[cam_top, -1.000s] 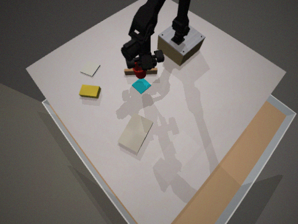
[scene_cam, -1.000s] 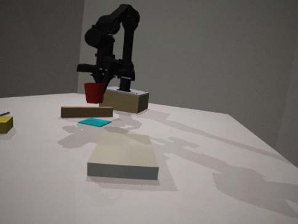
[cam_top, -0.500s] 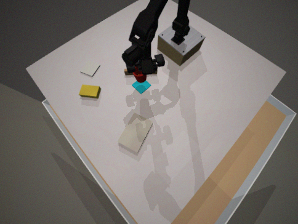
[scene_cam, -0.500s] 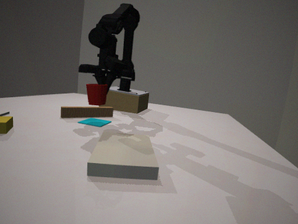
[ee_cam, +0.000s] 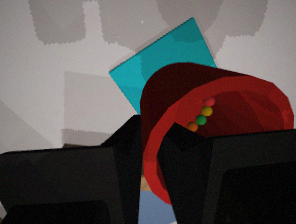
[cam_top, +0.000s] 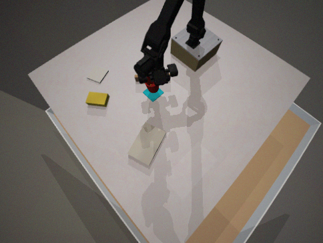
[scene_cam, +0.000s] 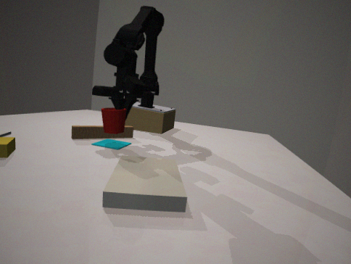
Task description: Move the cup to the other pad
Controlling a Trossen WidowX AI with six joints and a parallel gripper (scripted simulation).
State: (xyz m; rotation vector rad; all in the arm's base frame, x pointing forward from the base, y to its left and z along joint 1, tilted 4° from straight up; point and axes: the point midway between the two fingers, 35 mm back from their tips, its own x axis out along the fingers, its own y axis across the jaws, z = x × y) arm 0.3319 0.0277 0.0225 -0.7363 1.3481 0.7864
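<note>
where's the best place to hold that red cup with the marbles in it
By its rim wall, from above, as the gripper does now: one finger inside the red cup, one outside. The cup is open-topped and upright with marbles inside, so a top-down pinch keeps it level over the teal pad.

gripper clamped on cup

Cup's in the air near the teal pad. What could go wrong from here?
1. The end effector pinches only the red cup's rim, so it may swing or slip and tip the marbles.
2. The teal pad is small; an off-centre landing is possible.
3. The wooden bar lies close behind.
</note>
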